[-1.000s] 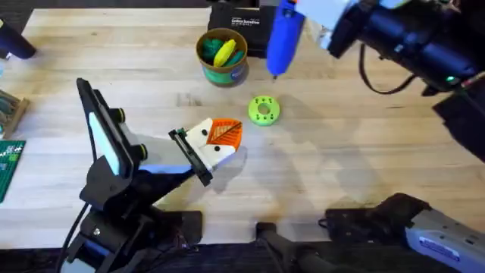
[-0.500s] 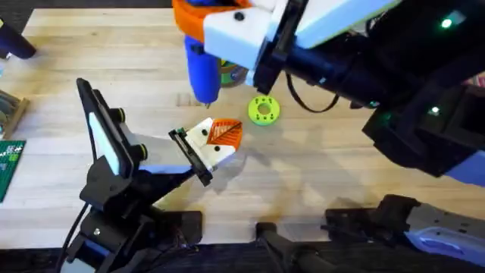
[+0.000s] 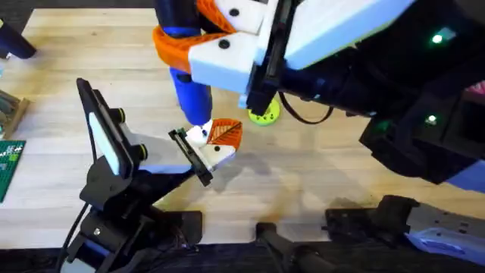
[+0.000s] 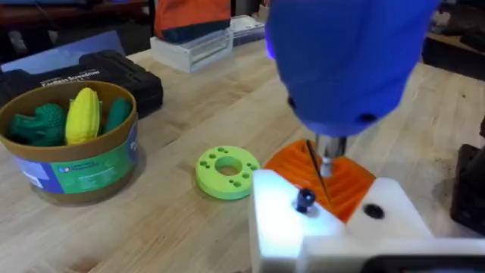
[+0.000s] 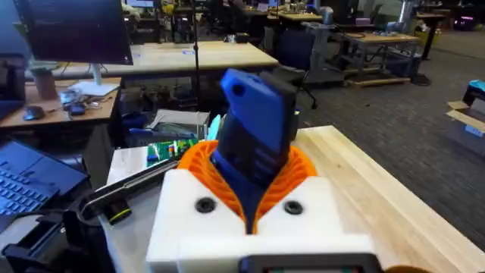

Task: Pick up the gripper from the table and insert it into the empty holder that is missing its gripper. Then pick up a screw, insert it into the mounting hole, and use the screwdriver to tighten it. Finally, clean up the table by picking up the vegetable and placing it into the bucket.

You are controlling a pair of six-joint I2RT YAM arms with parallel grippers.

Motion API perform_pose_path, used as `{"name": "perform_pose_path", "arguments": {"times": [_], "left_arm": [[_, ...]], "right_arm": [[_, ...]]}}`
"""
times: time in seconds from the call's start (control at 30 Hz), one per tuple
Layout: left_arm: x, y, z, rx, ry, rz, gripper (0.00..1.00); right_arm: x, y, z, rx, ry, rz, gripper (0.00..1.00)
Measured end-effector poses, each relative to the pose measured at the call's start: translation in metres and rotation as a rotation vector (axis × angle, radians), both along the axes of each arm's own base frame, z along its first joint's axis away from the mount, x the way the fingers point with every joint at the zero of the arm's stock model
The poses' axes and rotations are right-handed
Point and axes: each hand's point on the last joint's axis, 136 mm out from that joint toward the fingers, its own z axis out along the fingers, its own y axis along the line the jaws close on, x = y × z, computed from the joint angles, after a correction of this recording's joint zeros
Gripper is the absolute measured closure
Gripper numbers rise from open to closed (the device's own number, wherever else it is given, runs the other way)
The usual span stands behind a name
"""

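The holder, the left gripper's white angular finger mount, held above the table, serves as the landmark. To its left stands the left arm, and the left gripper reaches in from that side with its white, orange-tipped fingers shut, the holder being part of it. The orange ribbed gripper sits in the holder's far right part, touching the white plastic.

Directly above the holder's far edge hangs the blue screwdriver, upright, its tip down at the holder. In the left wrist view the thin metal bit comes down just beside a small dark screw standing in the holder's top face, with the orange wedge right behind; whether bit and screw touch cannot be told. The right gripper pinches the screwdriver between its 2 orange ribbed pads, as the right wrist view shows.

To the right of the holder and slightly farther back lies a lime-green ring disc, partly covered by the right arm. In the left wrist view the bucket stands beyond the disc, well apart from the holder, holding a yellow toy corn and green toy vegetables.
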Motion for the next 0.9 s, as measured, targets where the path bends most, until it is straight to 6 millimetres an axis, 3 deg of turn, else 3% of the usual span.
{"name": "perform_pose_path", "arguments": {"times": [0.9], "left_arm": [[0.0, 0.0, 0.0, 0.0, 0.0, 0.0, 0.986]], "right_arm": [[0.005, 0.008, -0.017, -0.05, -0.006, 0.005, 0.97]]}}
